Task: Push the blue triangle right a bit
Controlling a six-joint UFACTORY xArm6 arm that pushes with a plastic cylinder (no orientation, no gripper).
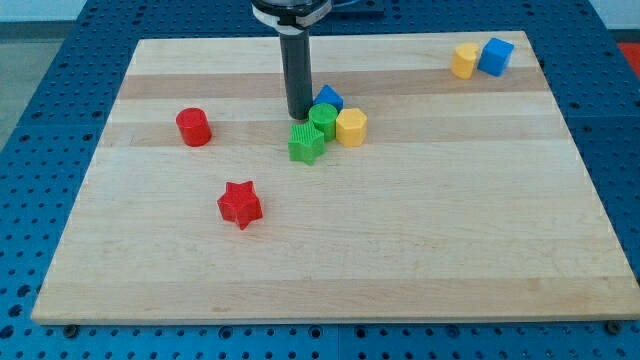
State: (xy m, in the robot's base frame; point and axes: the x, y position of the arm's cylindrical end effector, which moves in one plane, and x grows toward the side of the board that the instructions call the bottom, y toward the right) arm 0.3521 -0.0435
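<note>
Camera view: my tip [298, 117] beside blue triangle [328, 97]

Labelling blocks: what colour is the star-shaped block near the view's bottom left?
Red; the star block shows clearly in the camera view.

— What do you see of the arm from your screen?

— Only a small part. I see my rod [298, 75]: it is straight, round, and dark grey, almost black, with a smooth surface and a soft light stripe along its length. My tip [298, 118] is cut flat and has the same dark colour.

— And above the rod?

— At the view's top there is a wider collar [291, 12], with a pale ring and a dark band. The picture's edge cuts it, so I cannot tell more.
</note>
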